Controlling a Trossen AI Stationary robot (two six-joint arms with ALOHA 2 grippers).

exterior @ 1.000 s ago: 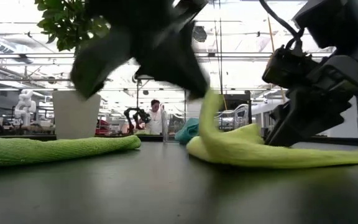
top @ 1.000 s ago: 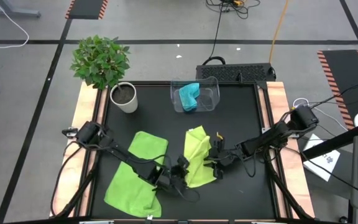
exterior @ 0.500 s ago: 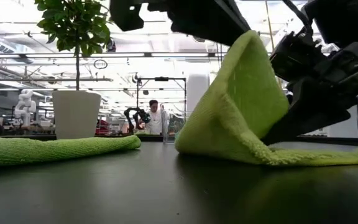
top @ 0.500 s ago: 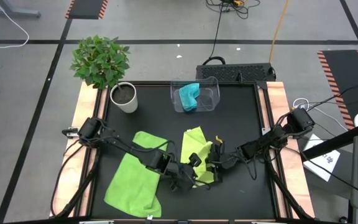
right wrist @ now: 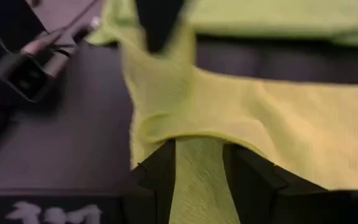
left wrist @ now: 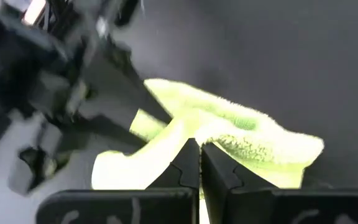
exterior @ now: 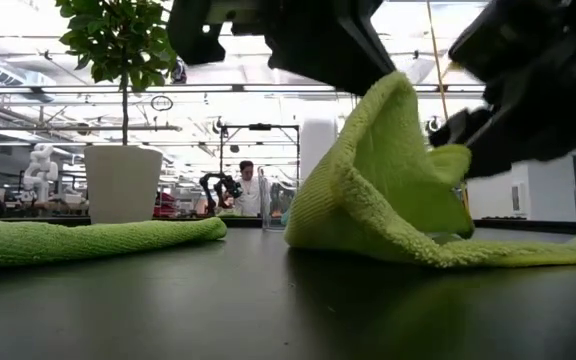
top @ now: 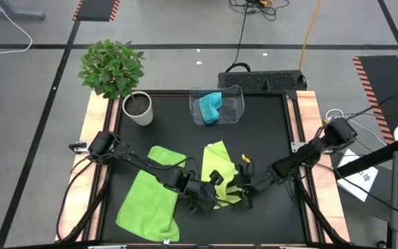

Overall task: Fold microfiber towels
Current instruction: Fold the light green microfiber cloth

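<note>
One lime-green microfiber towel [top: 218, 162] lies in the middle of the black table, its near part raised into a tent [exterior: 388, 180]. My left gripper [top: 211, 189] is shut on the tent's peak, and my right gripper [top: 244, 188] is open at the towel's near right part. A second lime-green towel [top: 149, 197] lies flat at the near left. A turquoise towel [top: 209, 107] sits bunched in the clear bin [top: 236, 104] at the far middle. My left gripper pinches a raised fold of the towel [left wrist: 219, 138] between its two fingertips, slanting down from the table's left. That fold is lifted clear as the peak [exterior: 400, 88]; the cloth slopes down from it to the table. My right gripper has a loose strip of the towel [right wrist: 199, 163] between its two open fingers, coming in from the table's right, slanting a little down. The strip runs along the fingers. This part [exterior: 450, 160] is off the table, and the cloth spreads out beyond the fingers.
A potted plant in a white pot [top: 138, 108] stands at the far left corner. Bare black tabletop [top: 275, 145] lies right of the towel and between it and the bin. A person shows in the room beyond the table [exterior: 249, 188].
My left gripper has gone toward the table's right and up with the towel's fold, drawing the near part from a thin raised strip into a broad tent. My right gripper has then risen and tipped.
</note>
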